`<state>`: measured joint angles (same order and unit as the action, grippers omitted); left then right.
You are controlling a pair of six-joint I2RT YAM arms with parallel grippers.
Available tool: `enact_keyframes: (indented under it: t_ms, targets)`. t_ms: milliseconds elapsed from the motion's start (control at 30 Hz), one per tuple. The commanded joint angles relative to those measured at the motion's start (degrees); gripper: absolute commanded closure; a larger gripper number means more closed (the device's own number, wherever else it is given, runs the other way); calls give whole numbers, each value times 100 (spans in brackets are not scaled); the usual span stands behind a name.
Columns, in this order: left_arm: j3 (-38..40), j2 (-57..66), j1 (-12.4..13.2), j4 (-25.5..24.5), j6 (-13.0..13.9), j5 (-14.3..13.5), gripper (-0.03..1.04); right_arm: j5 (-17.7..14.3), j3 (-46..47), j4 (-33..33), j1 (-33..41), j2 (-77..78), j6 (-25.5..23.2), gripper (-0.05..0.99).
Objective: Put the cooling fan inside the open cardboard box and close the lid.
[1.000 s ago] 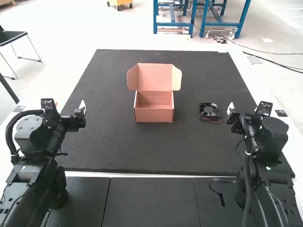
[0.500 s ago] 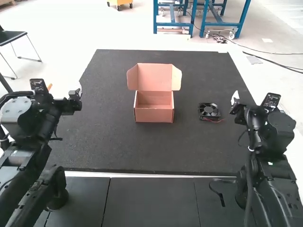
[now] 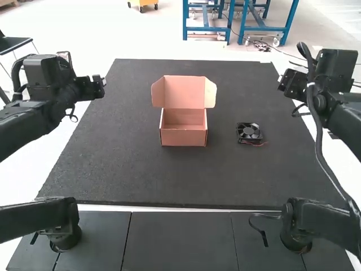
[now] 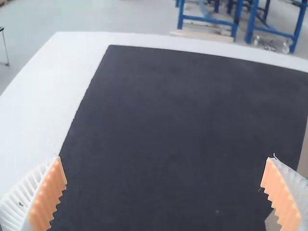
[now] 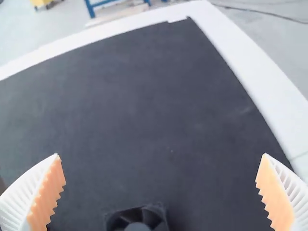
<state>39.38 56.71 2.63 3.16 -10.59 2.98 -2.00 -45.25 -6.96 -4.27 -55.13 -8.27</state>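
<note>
Left gripper hangs high over mat's left edge, arm stretched forward and level, ribbed fingers spread wide, gripping nothing. Right gripper hangs high near mat's far right corner, arm bent, angled down, fingers spread wide, gripping nothing. Cooling fan lies flat on black mat, just right of cardboard box, not touching. Box stands mid-mat, lid upright at back.
</note>
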Motion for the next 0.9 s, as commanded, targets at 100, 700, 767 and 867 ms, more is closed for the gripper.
enact_keyframes:
  t_ms: [100,700,767,867]
  targets:
    - [791,807,0,-237,347,431,5,323,-1029,-587,-3,-665,-157,3]
    - [1969,2108,-96,-764,470,686,7,147,-1996,-1659,-21,-3179,687,2]
    - [2048,2160,-96,-773,479,616,7,147,-2005,-1536,23,-3372,775,2]
    - [2215,2380,-70,-1054,479,625,7,174,-2058,-1422,32,-3636,775,3]
